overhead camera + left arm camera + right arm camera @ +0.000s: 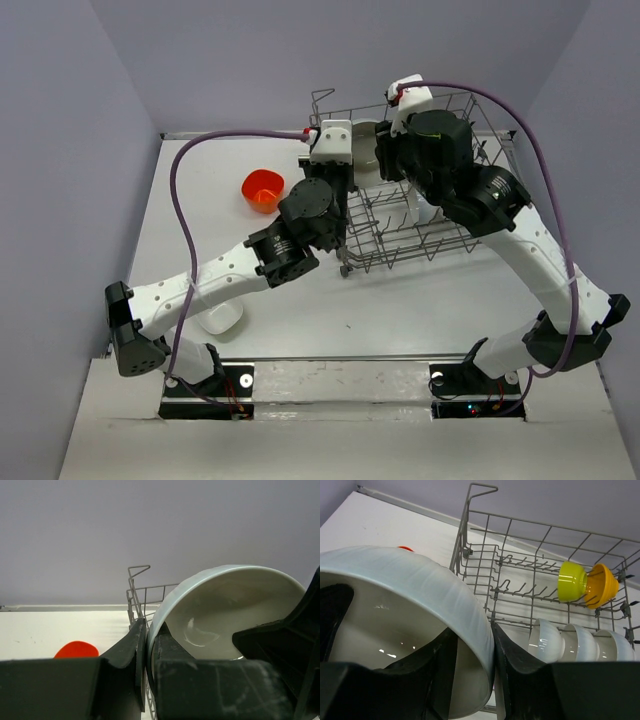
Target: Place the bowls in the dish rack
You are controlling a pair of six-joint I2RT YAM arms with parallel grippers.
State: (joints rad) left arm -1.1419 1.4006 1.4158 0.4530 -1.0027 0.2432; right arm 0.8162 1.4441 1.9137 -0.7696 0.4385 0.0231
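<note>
1. Right now my left pincer [150, 630] is nearly closed. Its two fingers nip the rim of the white bowl [225, 610], which stands on edge and fills the right of the left wrist view.
2. My right pincer [475, 640] stands wider, clamped across the wall of that same bowl at the lower left of the right wrist view.
3. The top view shows both grips at once, with the bowl between my wrists over the upper-left corner of the dish rack [395, 250].
4. The right wrist view looks into the rack. A lime bowl [572, 581] touches an orange-yellow bowl [602, 585] at the right, and three white bowls [580, 642] stand in a row at the lower right.
5. A red-orange bowl [263, 190] sits on the table [200, 230] left of the rack.
6. Another small white bowl [220, 318] shows only in the top view, lower left, beside my left arm.
</note>
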